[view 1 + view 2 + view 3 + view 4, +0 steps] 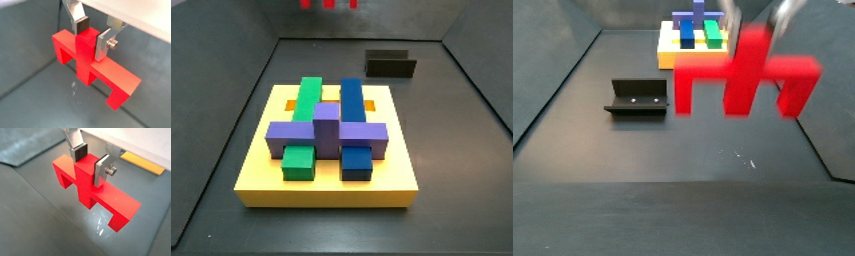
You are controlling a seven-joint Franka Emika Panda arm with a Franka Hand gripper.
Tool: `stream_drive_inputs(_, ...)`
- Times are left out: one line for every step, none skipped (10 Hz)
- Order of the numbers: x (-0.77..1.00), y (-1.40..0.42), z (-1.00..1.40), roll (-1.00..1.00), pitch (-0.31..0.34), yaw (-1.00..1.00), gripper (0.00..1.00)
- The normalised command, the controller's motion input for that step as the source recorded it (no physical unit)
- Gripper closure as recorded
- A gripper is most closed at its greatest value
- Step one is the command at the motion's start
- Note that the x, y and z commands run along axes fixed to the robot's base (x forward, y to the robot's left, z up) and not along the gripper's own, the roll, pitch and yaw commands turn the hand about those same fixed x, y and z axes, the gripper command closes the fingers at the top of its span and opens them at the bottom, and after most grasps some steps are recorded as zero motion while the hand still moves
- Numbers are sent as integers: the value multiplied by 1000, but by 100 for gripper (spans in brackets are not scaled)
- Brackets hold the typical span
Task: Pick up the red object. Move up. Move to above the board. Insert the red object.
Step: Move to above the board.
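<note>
The red object is a bar with legs and a central post. My gripper is shut on the post, one dark pad on each side, and holds the piece above the grey floor. Both wrist views show this grasp. In a side view the red object hangs large and blurred in front, with the gripper at its top. In a side view only its legs show at the upper edge. The yellow board carries green, blue and purple blocks, and stands apart from the piece; it also shows far back.
The dark fixture stands on the floor behind the board; it also shows in a side view. A yellow board corner shows in a wrist view. Grey walls enclose the floor.
</note>
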Motion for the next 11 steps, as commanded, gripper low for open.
stream_drive_inputs(52, 21, 1400, -11, 35, -3, 100)
stream_drive_inputs(32, 16, 992, -13, 75, -3, 100)
stream_drive_inputs(0, 5, 601, 6, 93, -9, 100)
stream_drive_inputs(29, 14, 582, 24, 54, -10, 100)
stream_drive_inputs(35, 17, 589, 25, 51, -10, 100)
stream_drive_inputs(13, 4, 351, 17, 77, -1, 100)
stream_drive_inputs(28, 0, 220, 12, 71, 2, 100)
stream_drive_inputs(84, -1400, 131, -31, 288, 81, 100)
stream_drive_inputs(83, -1400, 126, 0, 269, 80, 100)
stream_drive_inputs(73, -1400, 127, 14, 144, 52, 100)
stream_drive_inputs(76, -1400, 127, -4, 40, 28, 100)
